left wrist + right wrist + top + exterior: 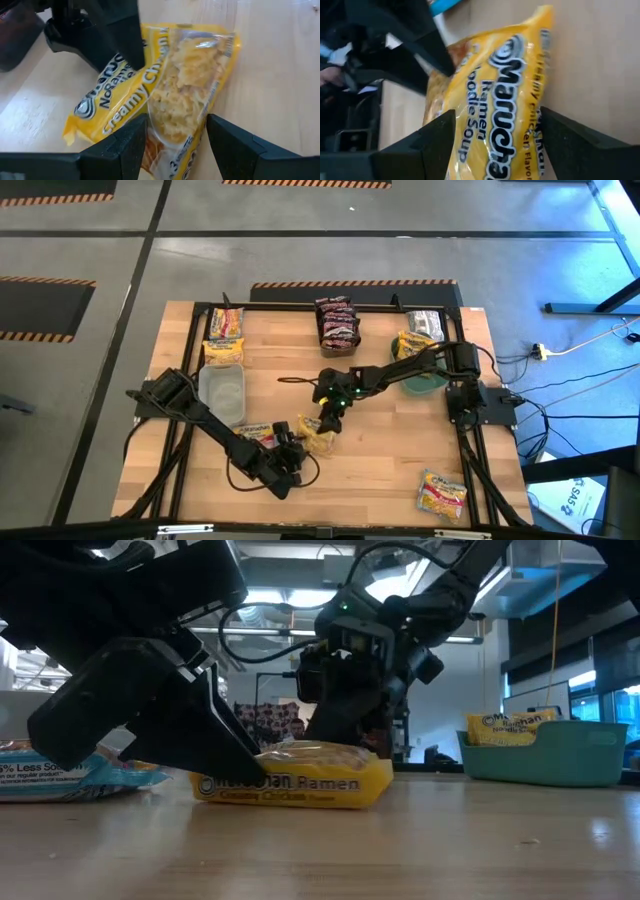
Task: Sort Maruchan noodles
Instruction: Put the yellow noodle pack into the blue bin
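One yellow Maruchan packet lies in the middle of the table (pixel 318 436), flat on the wood (pixel 300 782). It shows its "Creamy Chicken" label (pixel 117 95) and its clear window. My left gripper (pixel 175 135) is open, reaching in low from the near left, with one finger on each side of the packet's end. My right gripper (pixel 497 135) is open too. It points down from above (pixel 328 418) and straddles the width of the yellow packet (pixel 495 95). My left gripper has a finger (pixel 235 745) slanting down to the packet's left end (pixel 215 785), and I cannot tell whether it touches. My right gripper's fingers (pixel 437 137) stand close along both long edges of the packet, and I cannot tell whether they touch it.
A blue-and-white packet (pixel 60 775) lies left of the middle one. A clear bin (pixel 222 388) stands near the left edge, with yellow packets (pixel 224 338) beyond it. Dark red packets (pixel 337 323) sit at the far middle. The green dish (pixel 428 383) holds a yellow packet (pixel 410 345); another lies near right (pixel 443 495).
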Motion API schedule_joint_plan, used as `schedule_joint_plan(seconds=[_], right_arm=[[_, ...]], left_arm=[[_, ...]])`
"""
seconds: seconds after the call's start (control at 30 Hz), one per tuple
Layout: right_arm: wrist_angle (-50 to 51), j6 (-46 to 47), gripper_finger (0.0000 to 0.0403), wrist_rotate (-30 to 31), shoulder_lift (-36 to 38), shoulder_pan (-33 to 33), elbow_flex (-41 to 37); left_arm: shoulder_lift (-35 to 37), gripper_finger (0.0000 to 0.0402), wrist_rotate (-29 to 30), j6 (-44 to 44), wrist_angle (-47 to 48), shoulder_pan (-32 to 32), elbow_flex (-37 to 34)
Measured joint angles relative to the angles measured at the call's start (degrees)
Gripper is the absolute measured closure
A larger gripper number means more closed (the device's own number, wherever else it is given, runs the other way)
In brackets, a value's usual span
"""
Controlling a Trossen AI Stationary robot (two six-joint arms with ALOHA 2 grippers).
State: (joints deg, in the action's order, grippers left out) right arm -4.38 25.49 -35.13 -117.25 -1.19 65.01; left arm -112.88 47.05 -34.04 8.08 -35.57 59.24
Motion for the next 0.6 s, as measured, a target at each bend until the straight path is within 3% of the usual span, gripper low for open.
schedule_joint_plan(seconds=[0.6], right_arm=[[-3.06, 4.55, 0.0141, -4.53, -0.12, 0.0, -0.18]], left_arm=[[0.0, 0.02, 1.77, 7.74, -1.73, 0.17, -0.07]])
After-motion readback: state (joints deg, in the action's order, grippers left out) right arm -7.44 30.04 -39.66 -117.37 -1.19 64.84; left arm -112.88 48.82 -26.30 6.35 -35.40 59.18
